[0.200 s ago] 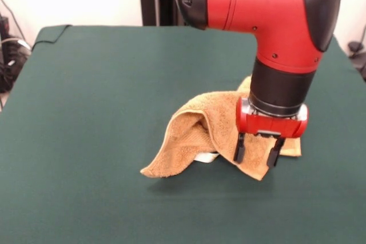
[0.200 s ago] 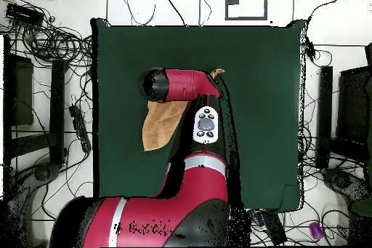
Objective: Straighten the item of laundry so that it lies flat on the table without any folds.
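The item of laundry (image 1: 191, 135) is an orange-tan terry towel, bunched up with a raised fold in the middle of the dark green table (image 1: 86, 118). A small white tag (image 1: 206, 156) peeks out under its near edge. My gripper (image 1: 257, 151) stands open over the towel's right part, its two black fingers (image 1: 239, 148) spread apart just above or against the cloth. In the overhead view the arm (image 2: 174, 85) covers the gripper and much of the towel (image 2: 160, 125). One towel corner (image 2: 217, 73) pokes out beyond the arm.
The table (image 2: 269, 114) has wide bare cloth on every side of the towel. Cables (image 2: 51, 38) and black stands (image 2: 325, 114) lie on the floor around it. The green cover is rumpled at one far corner (image 1: 51, 31).
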